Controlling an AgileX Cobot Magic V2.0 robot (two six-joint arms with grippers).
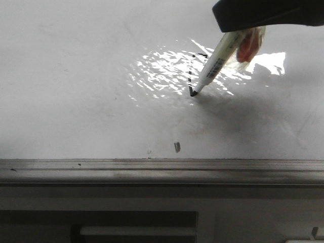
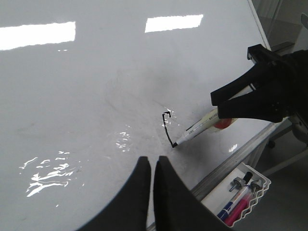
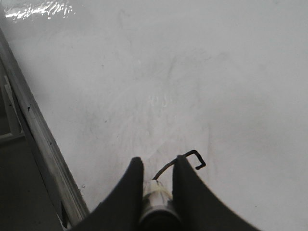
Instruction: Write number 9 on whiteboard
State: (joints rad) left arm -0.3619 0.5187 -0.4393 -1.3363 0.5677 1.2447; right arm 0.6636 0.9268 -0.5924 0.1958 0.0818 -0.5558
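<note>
I see my right end effector (image 2: 219,107) clamped on a marker (image 1: 215,66), tip touching the whiteboard (image 1: 76,76) at the partial number 9 (image 2: 166,126); my left end effector (image 2: 153,166) hovers closed, empty.

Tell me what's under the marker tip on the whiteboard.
The marker tip rests at the end of a black stroke on the whiteboard. Ink directly beneath the tip is covered.
</note>
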